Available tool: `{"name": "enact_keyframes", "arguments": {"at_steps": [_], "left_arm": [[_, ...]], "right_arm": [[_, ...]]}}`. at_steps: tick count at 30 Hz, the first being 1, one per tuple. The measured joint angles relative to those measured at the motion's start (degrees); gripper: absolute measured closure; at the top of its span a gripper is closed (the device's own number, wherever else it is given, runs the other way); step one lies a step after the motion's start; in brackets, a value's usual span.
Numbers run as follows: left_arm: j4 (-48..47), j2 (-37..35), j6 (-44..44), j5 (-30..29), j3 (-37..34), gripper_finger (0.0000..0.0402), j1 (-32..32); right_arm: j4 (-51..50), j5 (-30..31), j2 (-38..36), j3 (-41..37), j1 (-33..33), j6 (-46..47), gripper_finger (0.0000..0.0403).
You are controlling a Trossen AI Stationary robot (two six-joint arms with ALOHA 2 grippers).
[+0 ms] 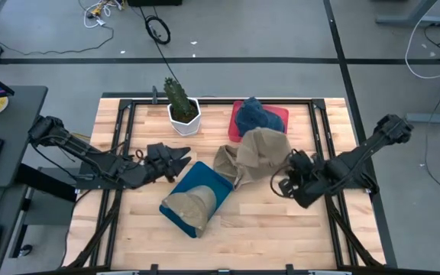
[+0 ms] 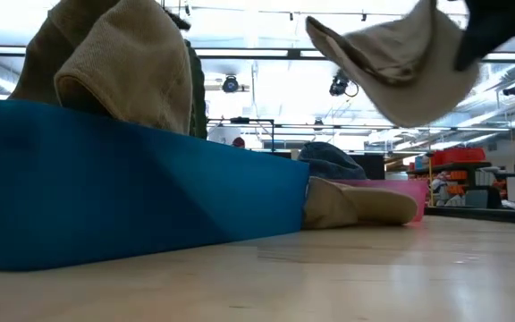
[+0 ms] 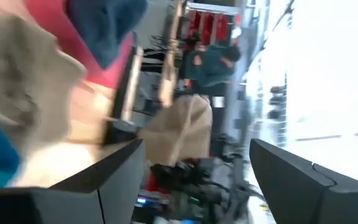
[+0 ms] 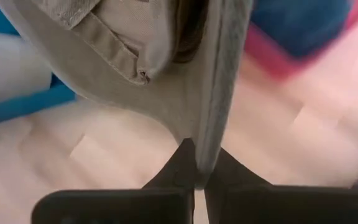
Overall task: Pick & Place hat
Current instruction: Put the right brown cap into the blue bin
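Carrying a tan hat pinched in the right gripper above the table's middle, needing travel toward the blue bin; left gripper waiting wide.

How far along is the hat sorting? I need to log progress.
Done: one tan hat sits in the blue bin. In hand: the right gripper is shut on a tan cap, lifted off the table. Left: placing it and another tan hat still on the table; the blue hat lies on the pink tray.
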Motion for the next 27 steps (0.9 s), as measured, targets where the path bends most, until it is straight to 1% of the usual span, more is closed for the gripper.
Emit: {"name": "enact_keyframes", "arguments": {"at_steps": [3,8,12,15,18,21,23,27], "left_arm": [[6.7,0.0,2.0,0.0,0.0,0.0111,0.6],[17.3,0.0,9.6,0.2,0.0,0.0111,3.7],[22.8,0.1,10.3,1.6,0.0,0.0111,6.4],[24.7,0.1,10.3,1.8,0.0,0.0111,7.9],[25.7,0.2,10.3,1.8,0.8,0.0111,8.9],[25.7,1.9,12.1,2.0,3.9,0.0111,9.5],[25.7,3.6,13.1,3.5,6.6,0.0111,10.0],[25.4,6.9,13.7,7.0,10.7,0.0111,10.7]], "right_arm": [[0.9,3.5,0.0,0.9,-4.0,-10.0,0.0396],[3.1,10.4,1.1,3.9,-10.4,-30.2,0.0396],[3.6,18.9,3.2,7.9,-14.6,-47.1,0.0396],[6.9,24.3,5.0,10.2,-17.3,-61.2,0.0396],[13.9,27.8,5.9,10.8,-19.3,-76.3,0.0396],[21.6,30.2,6.6,10.8,-20.9,-89.7,0.0396],[27.0,32.2,6.8,10.8,-22.0,-97.5,0.0396],[37.7,38.9,6.8,10.8,-24.4,-111.1,0.0394]]}}
